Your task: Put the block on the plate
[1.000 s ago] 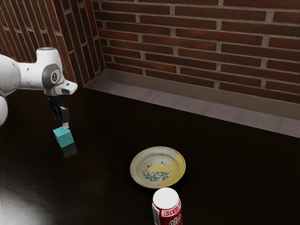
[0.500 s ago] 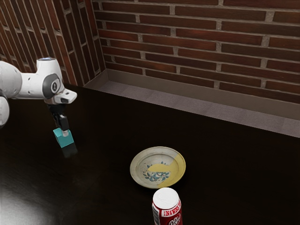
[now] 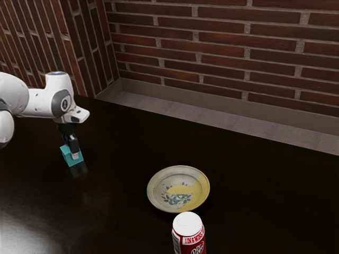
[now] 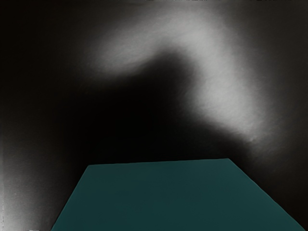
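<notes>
Jaws apart or clamped, can't tell, teal block, plain w/ str. edges

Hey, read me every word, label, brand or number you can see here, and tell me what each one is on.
"1 IN 6 WINS": red can.
"Dr": same can, lower; the rest is cut off.
Mark on the robot arm: too small to read.

I see red can, white top, at exterior view's lower edge; dark glossy table; brick walls beyond, baseboard along foot.
</notes>
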Tool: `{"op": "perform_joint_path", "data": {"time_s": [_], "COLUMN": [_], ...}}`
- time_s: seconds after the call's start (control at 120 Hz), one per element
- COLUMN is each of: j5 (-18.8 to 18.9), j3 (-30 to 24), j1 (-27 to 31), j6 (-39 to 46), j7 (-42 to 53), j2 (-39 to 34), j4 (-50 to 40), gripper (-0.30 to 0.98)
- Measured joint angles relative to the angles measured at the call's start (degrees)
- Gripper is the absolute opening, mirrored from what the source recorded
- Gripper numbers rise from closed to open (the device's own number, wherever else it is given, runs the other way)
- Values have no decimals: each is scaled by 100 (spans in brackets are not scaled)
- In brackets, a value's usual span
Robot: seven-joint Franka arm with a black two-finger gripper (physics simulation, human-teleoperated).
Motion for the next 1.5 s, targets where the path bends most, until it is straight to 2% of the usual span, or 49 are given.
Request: {"op": "perform_joint_path", "data": {"time_s": [0.225,0.642,0.875,1.5], "j5": [180,282,319,404], "j3": [-20,-11,32,51], "j1": [-9,-232,-712,-2318], "j6": [45,76,80,74], "j7": [5,-60,-163,-764], "j2": [-8,-388,-879,-1600], "j4": [13,-210,-593,-1334], "gripper": [43,40,38,38]}}
